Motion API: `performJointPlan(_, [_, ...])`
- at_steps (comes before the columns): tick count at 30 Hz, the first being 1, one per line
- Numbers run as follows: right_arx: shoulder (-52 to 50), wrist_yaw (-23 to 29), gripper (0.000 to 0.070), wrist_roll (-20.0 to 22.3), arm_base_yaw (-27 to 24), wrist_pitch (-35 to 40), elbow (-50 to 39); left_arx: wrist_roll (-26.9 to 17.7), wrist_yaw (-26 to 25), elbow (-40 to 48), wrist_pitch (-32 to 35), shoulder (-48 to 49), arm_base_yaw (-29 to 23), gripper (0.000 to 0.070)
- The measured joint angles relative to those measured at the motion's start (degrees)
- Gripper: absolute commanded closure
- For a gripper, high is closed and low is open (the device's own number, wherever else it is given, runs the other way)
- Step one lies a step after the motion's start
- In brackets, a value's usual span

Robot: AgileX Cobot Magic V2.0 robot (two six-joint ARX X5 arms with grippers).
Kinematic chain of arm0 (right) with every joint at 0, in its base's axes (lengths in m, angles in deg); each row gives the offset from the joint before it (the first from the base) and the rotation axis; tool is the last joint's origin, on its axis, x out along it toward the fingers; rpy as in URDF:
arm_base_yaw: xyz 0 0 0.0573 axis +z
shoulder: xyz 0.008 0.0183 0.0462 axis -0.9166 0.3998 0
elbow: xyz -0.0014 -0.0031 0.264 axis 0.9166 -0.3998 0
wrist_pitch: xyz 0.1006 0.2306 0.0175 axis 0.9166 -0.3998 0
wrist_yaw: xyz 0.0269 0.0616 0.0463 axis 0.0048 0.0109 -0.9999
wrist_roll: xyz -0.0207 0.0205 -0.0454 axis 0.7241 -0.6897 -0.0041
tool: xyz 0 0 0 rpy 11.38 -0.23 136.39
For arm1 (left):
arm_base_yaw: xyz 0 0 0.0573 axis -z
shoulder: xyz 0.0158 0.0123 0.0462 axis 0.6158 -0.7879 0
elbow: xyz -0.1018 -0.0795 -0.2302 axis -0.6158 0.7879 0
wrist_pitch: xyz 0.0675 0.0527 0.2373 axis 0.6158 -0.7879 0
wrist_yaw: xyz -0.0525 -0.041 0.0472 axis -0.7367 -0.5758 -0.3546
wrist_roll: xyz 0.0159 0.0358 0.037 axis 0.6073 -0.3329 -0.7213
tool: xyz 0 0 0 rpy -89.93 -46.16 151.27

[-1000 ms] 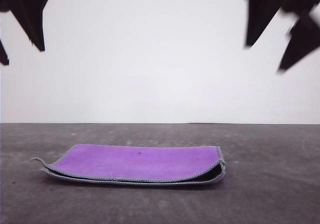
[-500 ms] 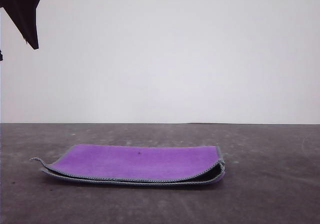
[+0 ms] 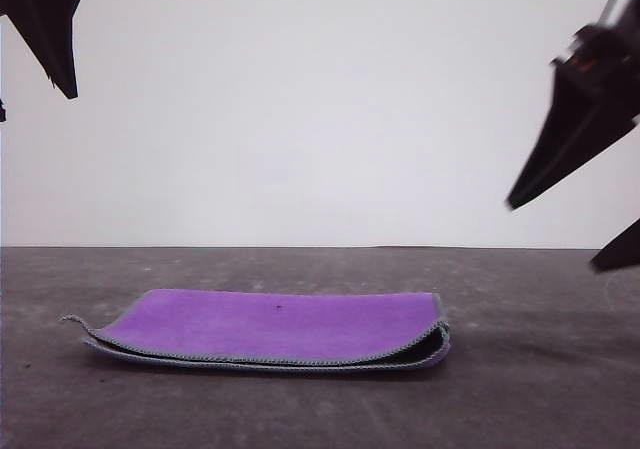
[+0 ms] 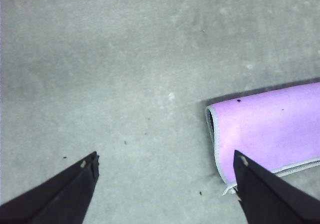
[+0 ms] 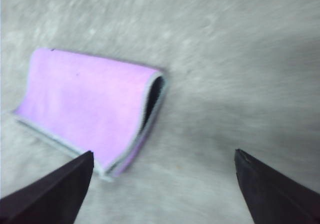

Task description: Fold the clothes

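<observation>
While my left gripper [image 4: 165,166] and right gripper [image 5: 162,161] hang parted, empty, the cloth [image 3: 270,329] lies folded, purple out.

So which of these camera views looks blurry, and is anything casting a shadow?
Right wrist view: the table and cloth are smeared. Front view: the right gripper is soft-edged, and the cloth is sharp with a thin shadow underneath. Left wrist view: crisp.

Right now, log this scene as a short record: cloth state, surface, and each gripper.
cloth: purple cloth folded in half, purple face up, dark inner face showing at its open end
edging: light grey stitching along the edges
surface: grey table, cloth lying flat on it
left gripper: open, raised, holding nothing
right gripper: open, raised beside the cloth, holding nothing
</observation>
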Motion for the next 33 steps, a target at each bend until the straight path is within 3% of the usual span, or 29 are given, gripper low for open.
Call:
performJointPlan(7, [14.3, -6.8, 0.014, -2.7, 2.7, 9.1, 0.0, 0.0, 0.0, 0.0, 0.0, 0.0, 0.0, 0.0182])
performJointPlan(15, [24.4, -12.0, 0.0176, -9.8, 6.2, 24.3, 0.1, 0.0, 0.0, 0.0, 0.0, 0.0, 0.0, 0.0182])
performJointPlan(16, [25.1, -12.0, 0.0195, -10.4, 6.6, 25.6, 0.2, 0.0, 0.0, 0.0, 0.0, 0.0, 0.0, 0.0182])
performJointPlan(17, [25.9, -12.0, 0.026, -10.9, 7.0, 26.9, 0.3, 0.0, 0.0, 0.0, 0.0, 0.0, 0.0, 0.0182])
performJointPlan(22, [28.4, -11.6, 0.0666, -12.6, 7.9, 28.7, 0.4, 0.0, 0.0, 0.0, -0.2, 0.0, 0.0, 0.0182])
performJointPlan(24, [28.5, -11.5, 0.07, -12.8, 7.9, 28.8, 0.4, 0.0, 0.0, 0.0, -0.3, 0.0, 0.0, 0.0182])
performJointPlan(33, [28.5, -13.5, 0.07, -16.8, 9.9, 38.5, 0.5, 0.1, 0.0, 0.0, -0.5, 0.0, 0.0, 0.0183])
